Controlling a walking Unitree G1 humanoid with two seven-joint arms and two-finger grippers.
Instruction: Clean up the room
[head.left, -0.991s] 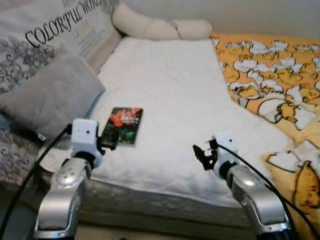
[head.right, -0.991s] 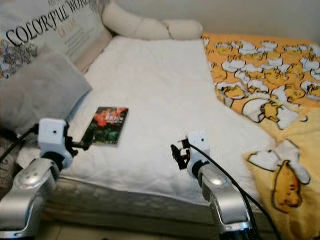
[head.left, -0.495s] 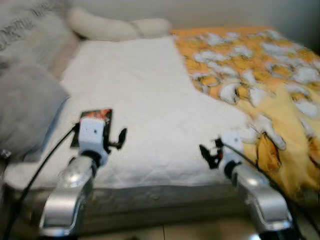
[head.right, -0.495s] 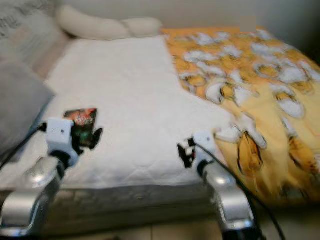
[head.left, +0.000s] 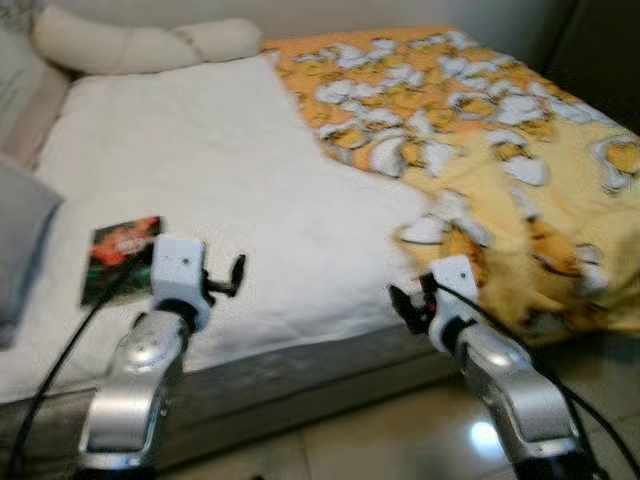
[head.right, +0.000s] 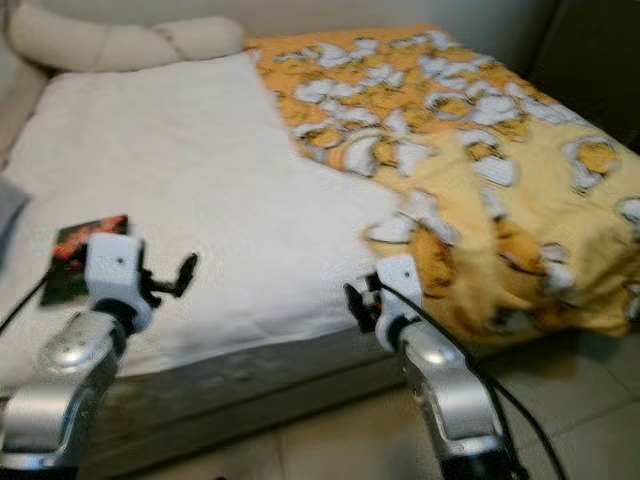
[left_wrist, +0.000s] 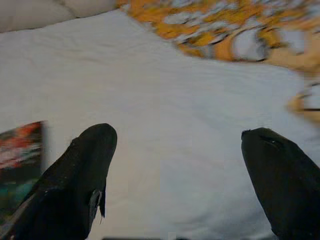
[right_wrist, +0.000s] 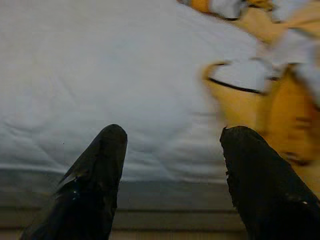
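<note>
The left gripper (head.left: 225, 283) hovered with its two black fingers (left_wrist: 85, 175) spread and empty, low over the white sheet (head.left: 200, 170) near the bed's front edge. The book (head.left: 120, 258) lay flat on that sheet just beside it on the robot's left, its long axis running away toward the cream pillow (head.left: 140, 45). The right gripper (head.left: 408, 305), also spread and holding nothing, hung at the bed's edge beside the yellow patterned duvet (head.left: 480, 140), well apart from the book. The left arm looked the nearer.
</note>
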